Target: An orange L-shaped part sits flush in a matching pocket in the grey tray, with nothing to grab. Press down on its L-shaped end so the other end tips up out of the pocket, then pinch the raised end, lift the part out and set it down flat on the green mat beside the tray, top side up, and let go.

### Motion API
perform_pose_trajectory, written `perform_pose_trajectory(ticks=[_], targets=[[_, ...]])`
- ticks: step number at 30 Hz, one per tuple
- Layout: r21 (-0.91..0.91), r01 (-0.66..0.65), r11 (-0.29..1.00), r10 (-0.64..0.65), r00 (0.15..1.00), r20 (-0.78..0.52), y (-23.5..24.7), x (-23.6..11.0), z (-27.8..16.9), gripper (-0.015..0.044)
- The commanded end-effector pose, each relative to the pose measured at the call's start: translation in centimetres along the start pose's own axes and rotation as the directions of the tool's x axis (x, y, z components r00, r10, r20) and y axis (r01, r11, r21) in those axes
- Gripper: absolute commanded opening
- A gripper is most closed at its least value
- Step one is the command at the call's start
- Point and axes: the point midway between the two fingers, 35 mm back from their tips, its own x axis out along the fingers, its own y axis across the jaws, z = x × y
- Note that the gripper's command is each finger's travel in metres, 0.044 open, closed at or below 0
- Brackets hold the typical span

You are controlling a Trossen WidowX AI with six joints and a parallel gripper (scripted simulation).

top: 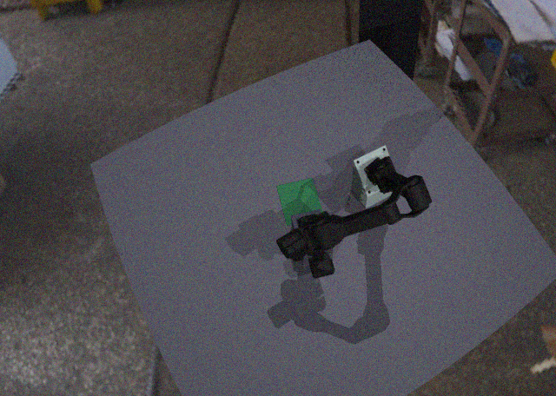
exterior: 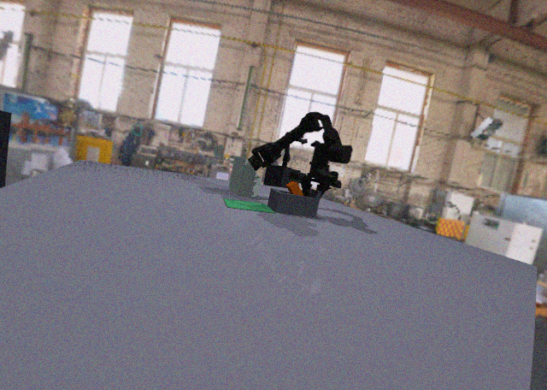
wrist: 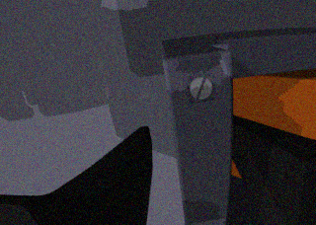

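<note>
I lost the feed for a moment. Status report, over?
End effector part-open, holding nothing, low at the grey tray. Orange part tipped, one end raised above the tray rim. Green mat beside the tray, nothing on it.

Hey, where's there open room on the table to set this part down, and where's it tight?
The green mat shows bare green on its far side, beyond the arm and left of the white base plate. Crowded: the grey tray, where the tool presses and the orange part tips up.
</note>
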Motion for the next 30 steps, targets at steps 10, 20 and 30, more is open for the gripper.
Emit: perform_pose_trajectory(ticks=[10, 20, 30], targets=[[0.000, 0.008, 1.000, -0.008, 1.000, 0.007, 0.5, -3.5, 0.4, 0.0180], [0.001, 0.007, 1.000, -0.007, 1.000, 0.005, -0.4, -10.6, 0.1, 0.0180], [0.007, 0.004, 1.000, -0.004, 1.000, 0.002, -0.4, -10.3, 0.1, 0.0180]])
